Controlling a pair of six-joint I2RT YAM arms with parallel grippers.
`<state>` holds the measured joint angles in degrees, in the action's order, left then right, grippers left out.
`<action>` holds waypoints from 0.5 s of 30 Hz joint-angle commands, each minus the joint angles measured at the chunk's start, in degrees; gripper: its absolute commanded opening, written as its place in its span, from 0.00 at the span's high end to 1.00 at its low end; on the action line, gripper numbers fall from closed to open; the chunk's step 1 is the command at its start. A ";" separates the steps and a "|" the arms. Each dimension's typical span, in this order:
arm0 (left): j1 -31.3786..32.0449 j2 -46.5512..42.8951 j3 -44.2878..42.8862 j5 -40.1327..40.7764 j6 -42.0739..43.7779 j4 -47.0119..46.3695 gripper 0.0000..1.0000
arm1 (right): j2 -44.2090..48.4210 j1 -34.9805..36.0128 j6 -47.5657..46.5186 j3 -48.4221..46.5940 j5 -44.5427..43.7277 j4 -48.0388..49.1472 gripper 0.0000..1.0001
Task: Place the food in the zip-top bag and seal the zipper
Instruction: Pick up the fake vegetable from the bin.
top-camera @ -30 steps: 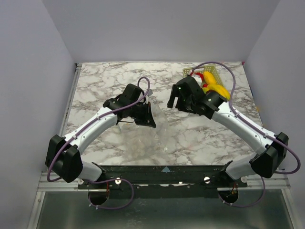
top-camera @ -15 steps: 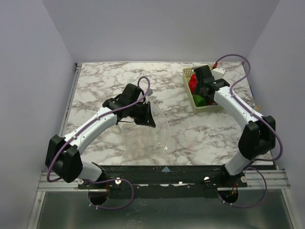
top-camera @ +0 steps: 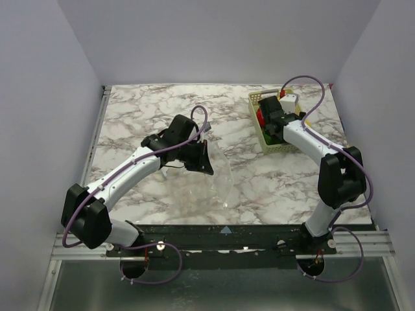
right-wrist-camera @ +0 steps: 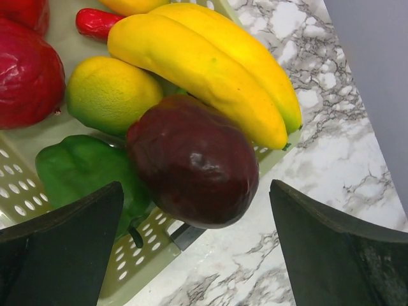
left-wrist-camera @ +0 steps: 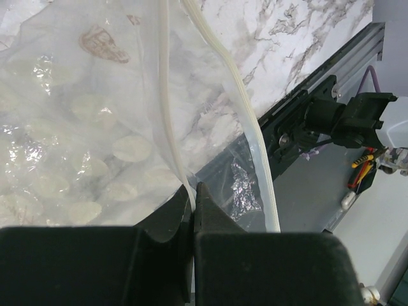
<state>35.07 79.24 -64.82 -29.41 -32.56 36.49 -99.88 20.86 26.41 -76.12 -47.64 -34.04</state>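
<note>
- Marble table [top-camera: 149, 110]: carries everything. The bag sits centre-near and the basket far right.
- Zip-top bag [top-camera: 220, 184]: clear and crinkly, hard to pick out against the marble. It spreads from the left gripper toward the near edge of the table. The left wrist view [left-wrist-camera: 76, 127] shows pale oval patches through the film and a brownish print mark near the top.
- Mesh basket [top-camera: 277, 148]: pale green, in the far-right corner, well apart from the bag. Perforated wall shows in the right wrist view [right-wrist-camera: 127, 268].
- Left gripper [top-camera: 201, 159]: jaws pinched tight [left-wrist-camera: 193, 191] on one lip of the bag mouth, holding that edge up off the marble.
- Right gripper [top-camera: 269, 120]: over the basket, fingers spread wide [right-wrist-camera: 196, 191] and holding nothing. They flank the maroon fruit. Can't tell whether they touch anything.
- Food, all in the basket:
  - bananas [right-wrist-camera: 204, 70], yellow, lying across the far side
  - red fruit [right-wrist-camera: 25, 76], left edge, partly cropped
  - maroon fruit [right-wrist-camera: 191, 162], glossy, resting on top by the near rim
  - green pepper [right-wrist-camera: 80, 169], left of the maroon fruit and partly under it
  - lemon [right-wrist-camera: 111, 92], yellow-green, between the red fruit and the bananas
  - red chili [right-wrist-camera: 95, 22], far end
- Zipper [left-wrist-camera: 252, 137]: two pale strips standing apart, so the mouth is open. One strip runs into the closed left jaws and the other hangs free to the right.
</note>
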 commanded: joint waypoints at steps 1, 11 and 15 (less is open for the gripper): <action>0.09 -1.83 -1.34 1.24 1.57 0.20 1.00 | -1.25 -0.47 -7.01 2.14 -0.24 7.85 0.00; 0.09 -0.23 -1.80 0.16 1.71 0.15 1.00 | -1.68 -0.61 -13.54 4.42 0.87 12.99 0.16; 0.08 -0.75 -1.69 0.25 1.88 0.09 1.00 | -0.66 -0.56 -13.82 4.57 0.86 13.18 0.28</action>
<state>35.00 79.11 -65.23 -29.08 -31.51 36.51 -101.36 20.53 14.04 -72.36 -46.92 -23.18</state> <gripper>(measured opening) 0.008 0.761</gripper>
